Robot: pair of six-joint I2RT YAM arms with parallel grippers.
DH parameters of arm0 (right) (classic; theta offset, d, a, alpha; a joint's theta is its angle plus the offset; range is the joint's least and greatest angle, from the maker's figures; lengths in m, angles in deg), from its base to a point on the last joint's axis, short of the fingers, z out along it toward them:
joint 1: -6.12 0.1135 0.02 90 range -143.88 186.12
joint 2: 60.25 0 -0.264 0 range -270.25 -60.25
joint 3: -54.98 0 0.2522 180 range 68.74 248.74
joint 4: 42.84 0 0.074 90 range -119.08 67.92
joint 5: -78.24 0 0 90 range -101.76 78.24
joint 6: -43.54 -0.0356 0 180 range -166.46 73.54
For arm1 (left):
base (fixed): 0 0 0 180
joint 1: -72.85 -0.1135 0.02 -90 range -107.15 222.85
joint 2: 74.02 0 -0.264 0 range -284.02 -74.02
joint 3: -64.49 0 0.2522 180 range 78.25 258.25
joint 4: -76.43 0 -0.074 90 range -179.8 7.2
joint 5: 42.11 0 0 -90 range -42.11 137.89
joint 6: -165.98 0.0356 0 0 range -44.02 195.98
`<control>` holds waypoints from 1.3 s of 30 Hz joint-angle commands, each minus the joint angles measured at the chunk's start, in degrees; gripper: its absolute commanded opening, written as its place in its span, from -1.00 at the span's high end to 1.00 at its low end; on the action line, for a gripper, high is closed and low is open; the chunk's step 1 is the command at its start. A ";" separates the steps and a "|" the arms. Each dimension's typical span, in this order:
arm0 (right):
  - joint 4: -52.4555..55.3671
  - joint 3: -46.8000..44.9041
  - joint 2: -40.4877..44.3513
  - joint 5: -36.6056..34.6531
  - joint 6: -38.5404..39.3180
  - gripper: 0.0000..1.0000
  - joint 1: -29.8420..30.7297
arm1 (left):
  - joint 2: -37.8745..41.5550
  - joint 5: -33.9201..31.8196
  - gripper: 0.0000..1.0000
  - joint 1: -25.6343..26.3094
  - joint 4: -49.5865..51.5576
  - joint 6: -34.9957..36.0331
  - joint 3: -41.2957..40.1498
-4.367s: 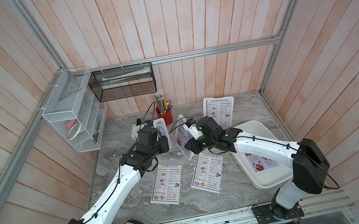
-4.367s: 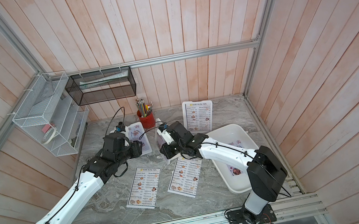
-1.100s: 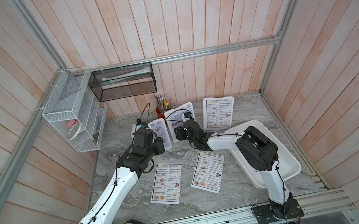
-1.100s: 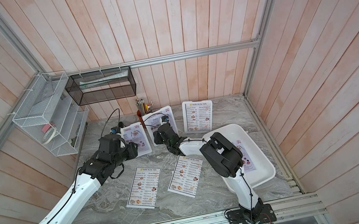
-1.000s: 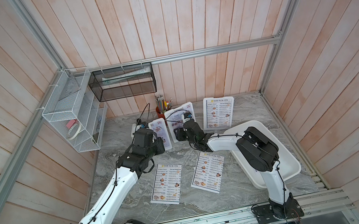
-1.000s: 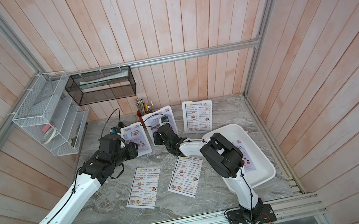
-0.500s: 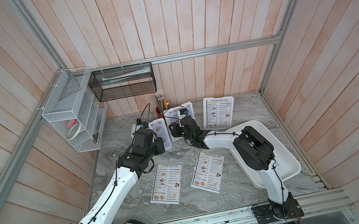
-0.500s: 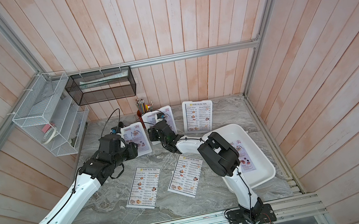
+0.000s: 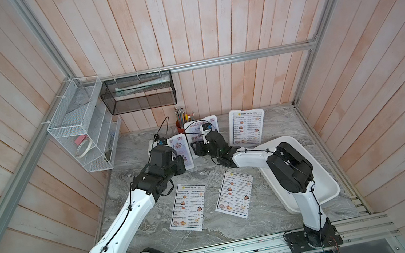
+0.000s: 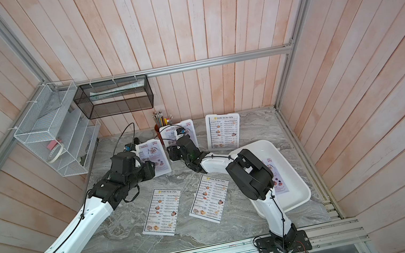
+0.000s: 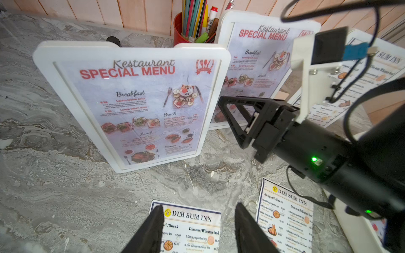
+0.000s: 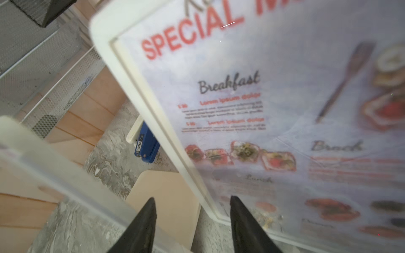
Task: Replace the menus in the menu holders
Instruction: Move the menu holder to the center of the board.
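Beside the middle menu holder (image 12: 105,24) my right pincer (image 12: 191,198) stands spread and empty, like my left pincer (image 11: 198,206); nudging that light frame could topple it backward.

Left claw (image 11: 198,206) spread, right claw (image 12: 192,198) spread

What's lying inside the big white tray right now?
One pale lilac menu sheet lies flat in the white tray. The right arm covers part of the sheet and tray floor, so anything lying there cannot be seen.
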 commanded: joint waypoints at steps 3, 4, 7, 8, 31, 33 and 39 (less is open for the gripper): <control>5.94 -3.90 10.36 5.29 10.77 -0.20 -2.86 | 0.06 1.48 -0.09 -0.12 -0.94 0.10 -0.38; 7.33 -5.09 12.35 6.47 11.54 -0.21 -4.20 | 0.05 1.92 -0.09 0.04 -1.35 -0.32 -0.70; 10.61 -9.17 18.39 8.29 13.61 -0.24 -8.71 | -0.59 2.22 -0.10 1.36 -2.31 -0.98 -1.28; 11.87 -10.33 20.30 8.60 14.29 -0.25 -10.46 | -1.15 2.15 -0.10 2.05 -2.23 -1.11 -1.12; 7.81 -19.97 23.23 27.34 15.40 -0.49 -43.56 | -9.14 0.86 -0.13 13.38 -0.98 -3.59 4.11; 7.46 -18.16 21.07 28.48 16.25 -0.49 -43.73 | -10.19 0.66 -0.13 13.65 -0.61 -3.52 4.91; 7.08 -15.60 17.83 33.53 19.46 -0.51 -43.75 | -10.92 -0.75 -0.14 13.87 0.40 -2.86 6.15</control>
